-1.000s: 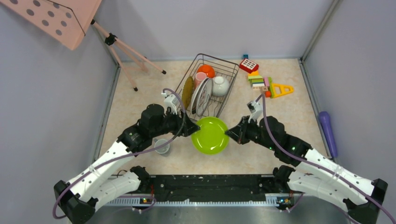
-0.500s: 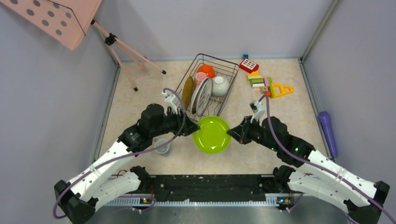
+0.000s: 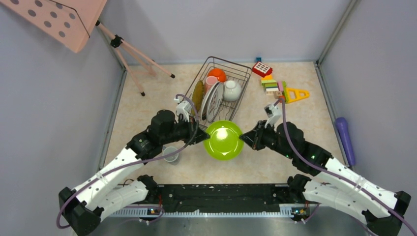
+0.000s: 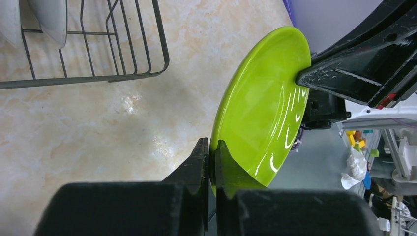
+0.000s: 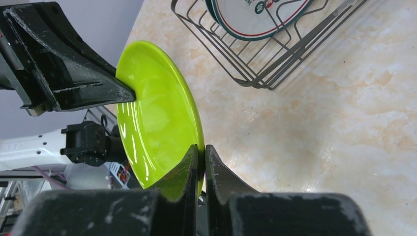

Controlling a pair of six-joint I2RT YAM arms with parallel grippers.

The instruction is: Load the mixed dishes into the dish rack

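Note:
The lime-green plate (image 3: pixel 223 140) hangs above the table just in front of the dish rack (image 3: pixel 244 69), held between both arms. My left gripper (image 3: pixel 203 136) is shut on its left rim (image 4: pixel 260 108), jaws pinching the edge (image 4: pixel 210 147). On the opposite rim my right gripper (image 3: pixel 243 139) is shut too, with the plate (image 5: pixel 157 113) between its jaws (image 5: pixel 201 150). In the rack stand the straw mat (image 3: pixel 197 97), the white plate (image 3: pixel 214 102), the pink cup (image 3: pixel 210 83), the orange bowl (image 3: pixel 217 74) and a whitish cup (image 3: pixel 232 90). Another small cup (image 3: pixel 170 154) sits on the table under the left arm.
A pink tripod stand (image 3: pixel 133 54) with a perforated board (image 3: pixel 64 19) fills the back left. Toy blocks (image 3: pixel 275 86) lie to the right of the rack. A purple object (image 3: pixel 345 140) lies along the right wall.
The left gripper has closed on the plate's left rim. Plate and both grippers have barely moved.

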